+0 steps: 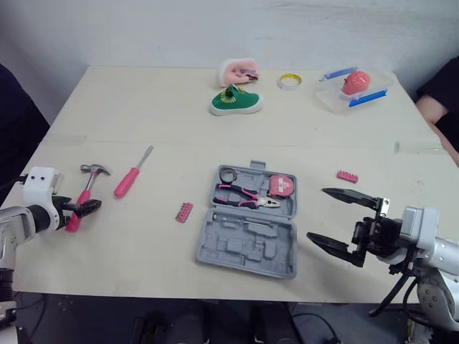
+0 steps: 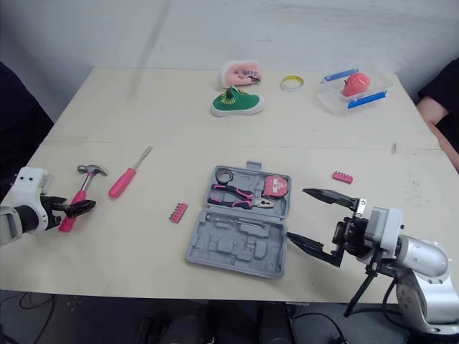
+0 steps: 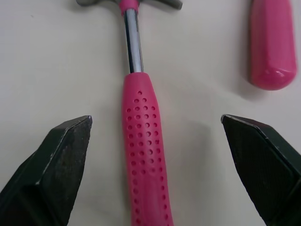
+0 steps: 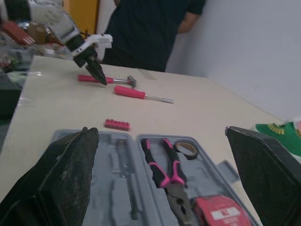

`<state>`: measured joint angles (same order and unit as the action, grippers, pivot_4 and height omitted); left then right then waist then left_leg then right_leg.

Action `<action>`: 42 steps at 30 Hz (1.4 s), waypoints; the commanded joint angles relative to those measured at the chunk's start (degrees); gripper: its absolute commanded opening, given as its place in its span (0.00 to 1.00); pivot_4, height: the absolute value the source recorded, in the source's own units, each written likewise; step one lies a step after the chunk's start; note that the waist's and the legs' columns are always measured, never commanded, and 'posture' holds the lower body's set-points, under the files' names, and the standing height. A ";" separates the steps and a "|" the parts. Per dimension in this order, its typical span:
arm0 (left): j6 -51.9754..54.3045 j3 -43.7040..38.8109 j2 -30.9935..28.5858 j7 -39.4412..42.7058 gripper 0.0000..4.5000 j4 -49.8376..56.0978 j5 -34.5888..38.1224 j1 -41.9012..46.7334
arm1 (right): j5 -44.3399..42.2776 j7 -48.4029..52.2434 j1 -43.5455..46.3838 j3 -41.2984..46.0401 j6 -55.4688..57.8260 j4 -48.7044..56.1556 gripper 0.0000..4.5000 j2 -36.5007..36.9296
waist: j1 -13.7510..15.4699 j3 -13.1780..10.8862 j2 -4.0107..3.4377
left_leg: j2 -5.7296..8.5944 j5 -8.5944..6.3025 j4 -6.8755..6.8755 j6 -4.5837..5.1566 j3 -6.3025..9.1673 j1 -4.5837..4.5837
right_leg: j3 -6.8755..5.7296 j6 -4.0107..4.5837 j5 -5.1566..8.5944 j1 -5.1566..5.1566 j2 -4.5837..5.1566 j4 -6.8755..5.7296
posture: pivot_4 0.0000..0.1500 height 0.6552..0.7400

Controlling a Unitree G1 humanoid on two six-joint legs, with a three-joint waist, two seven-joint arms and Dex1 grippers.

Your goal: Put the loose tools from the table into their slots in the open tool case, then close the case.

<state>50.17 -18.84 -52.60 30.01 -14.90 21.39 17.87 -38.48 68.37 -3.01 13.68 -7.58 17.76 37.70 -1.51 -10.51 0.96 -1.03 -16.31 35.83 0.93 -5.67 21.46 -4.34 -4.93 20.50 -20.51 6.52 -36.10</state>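
Left hand (image 3: pixel 156 117) sits at the table's front-left corner, fingers spread wide on either side of the hammer (image 1: pixel 86 190). They flank its pink grip with a gap on both sides and no contact. The hammer lies flat with its head toward the far edge. The pink-handled screwdriver (image 1: pixel 129 179) lies just beside the hammer, on its case side, tip pointing to the far edge.

A pink bit strip (image 1: pixel 184 212) lies loose between the screwdriver and the tool case (image 1: pixel 244 247). The tool case is open and flat near the middle of the front edge. Its far half holds the pliers (image 1: pixel 247 195), a tape measure (image 1: pixel 281 185) and a small tape roll (image 1: pixel 229 175). The near half is mostly bare moulded slots.

Right hand (image 1: pixel 317 213) is over the table just off the case's right side, near the front edge, fingers wide apart and holding nothing. A second bit strip (image 1: pixel 347 176) lies beyond it toward the right edge, apart from the case.

Clutter along the far edge, well away from the tools:
- green shoe (image 1: pixel 237 100)
- pink object (image 1: pixel 239 72) behind the shoe
- yellow ring (image 1: pixel 289 82)
- clear container (image 1: pixel 373 97) with a red item inside

A person's arm (image 1: pixel 437 115) reaches in at the right edge of the table (image 1: pixel 143 107).
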 commanded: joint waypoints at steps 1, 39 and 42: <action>-0.24 2.53 -0.39 1.10 0.99 -3.75 -2.23 1.43 | -0.98 1.74 1.73 -0.56 -0.14 0.33 1.00 -0.07 | 0.12 0.00 0.00 | 0.00 0.00 0.02 0.00 0.00 0.00 | -0.01 0.00 0.00 0.00 0.00 0.00 | 1.00 1.00; -35.28 3.09 3.12 26.68 0.12 14.12 2.68 7.37 | 2.99 5.67 -0.88 2.97 -5.89 -8.39 1.00 1.10 | 1.39 -0.36 0.54 | -0.01 -0.05 0.21 -0.05 -0.02 0.14 | -0.08 -0.04 -0.03 -0.02 0.02 0.06 | 1.00 1.00; -34.16 8.18 3.62 30.29 0.12 18.01 3.08 9.31 | 3.22 5.06 -1.65 3.85 -6.20 -8.56 1.00 1.39 | 1.43 -0.37 0.54 | 0.02 -0.04 0.29 0.01 -0.03 0.21 | -0.10 -0.08 -0.04 -0.01 0.01 0.05 | 1.00 1.00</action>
<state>16.11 -11.60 -48.76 58.24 -0.48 22.79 25.81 -34.87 73.95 -3.89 14.96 -13.48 8.75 38.17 -0.09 -10.88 1.49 -1.00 -16.35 36.14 0.97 -5.70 21.68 -4.44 -5.02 20.44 -20.51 6.52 -36.05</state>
